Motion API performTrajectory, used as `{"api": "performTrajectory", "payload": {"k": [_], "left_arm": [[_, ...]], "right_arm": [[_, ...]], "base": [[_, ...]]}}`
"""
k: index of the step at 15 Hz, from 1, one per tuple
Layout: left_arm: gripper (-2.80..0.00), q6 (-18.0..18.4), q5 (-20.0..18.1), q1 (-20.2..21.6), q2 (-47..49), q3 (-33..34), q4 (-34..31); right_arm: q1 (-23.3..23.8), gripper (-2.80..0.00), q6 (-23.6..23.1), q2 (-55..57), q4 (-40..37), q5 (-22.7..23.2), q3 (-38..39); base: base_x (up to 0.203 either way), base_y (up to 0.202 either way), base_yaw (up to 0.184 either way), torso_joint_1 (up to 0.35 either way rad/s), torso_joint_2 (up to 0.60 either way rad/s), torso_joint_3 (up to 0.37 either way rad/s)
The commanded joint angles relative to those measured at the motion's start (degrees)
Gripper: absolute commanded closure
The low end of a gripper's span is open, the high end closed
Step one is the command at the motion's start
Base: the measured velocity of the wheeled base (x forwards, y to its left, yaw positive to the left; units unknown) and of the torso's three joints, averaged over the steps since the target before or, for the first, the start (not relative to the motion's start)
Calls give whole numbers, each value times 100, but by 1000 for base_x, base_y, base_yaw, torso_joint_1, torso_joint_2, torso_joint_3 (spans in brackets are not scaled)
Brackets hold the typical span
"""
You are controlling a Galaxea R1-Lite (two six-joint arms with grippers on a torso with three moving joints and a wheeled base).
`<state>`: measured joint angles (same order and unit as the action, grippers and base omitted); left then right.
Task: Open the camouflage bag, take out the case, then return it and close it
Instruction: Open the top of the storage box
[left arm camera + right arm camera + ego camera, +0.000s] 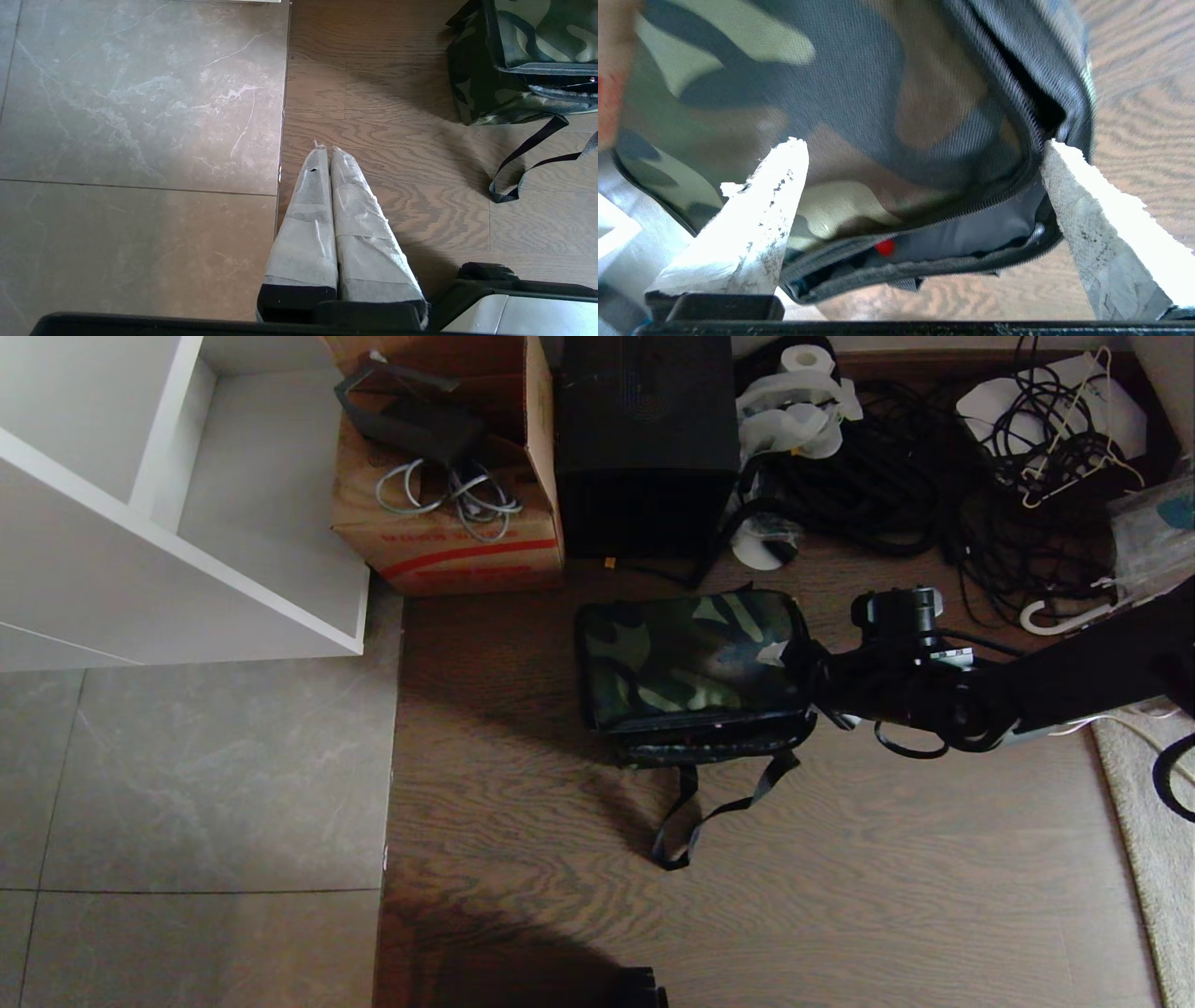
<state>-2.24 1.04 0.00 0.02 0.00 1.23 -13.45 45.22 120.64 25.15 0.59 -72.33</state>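
The camouflage bag point(686, 658) lies on the wooden floor, its black strap point(709, 812) trailing toward me. My right gripper point(805, 665) reaches in from the right and sits at the bag's right end. In the right wrist view it point(923, 144) is open, its taped fingers point(775, 196) straddling a corner of the bag point(878, 84). There the zip gapes point(971, 233), showing grey lining and a red spot. The case is hidden. My left gripper point(327, 151) is shut on nothing, parked over the seam between tile and wood, well left of the bag point(537, 37).
Behind the bag stand a brown cardboard box point(448, 523) and a tall black box point(644, 439). A tangle of black cables point(934, 476) lies at the back right. A white shelf unit point(187, 523) fills the back left, and a rug edge point(1148, 821) runs along the right.
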Motion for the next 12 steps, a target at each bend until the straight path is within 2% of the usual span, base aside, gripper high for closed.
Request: {"api": "performTrajectory", "payload": {"k": [1,4,7,8,12], "left_arm": [[0,-4,2,0,-2,53,0],[0,-4,2,0,-3,53,0],[0,-4,2,0,-2,53,0],[0,-4,2,0,-2,53,0],[0,-4,2,0,-10,53,3]], "right_arm": [[-1,-280,20,67,-174,210,-30],[0,-280,12,63,-258,302,-50],[-44,-280,156,189,57,27,-113],[-68,0,208,199,272,-29,-115],[-70,0,240,189,506,-65,-131]], "base": [[0,0,0,0,0,0],[0,0,0,0,0,0],[0,0,0,0,0,0],[0,0,0,0,0,0],[0,0,0,0,0,0]]}}
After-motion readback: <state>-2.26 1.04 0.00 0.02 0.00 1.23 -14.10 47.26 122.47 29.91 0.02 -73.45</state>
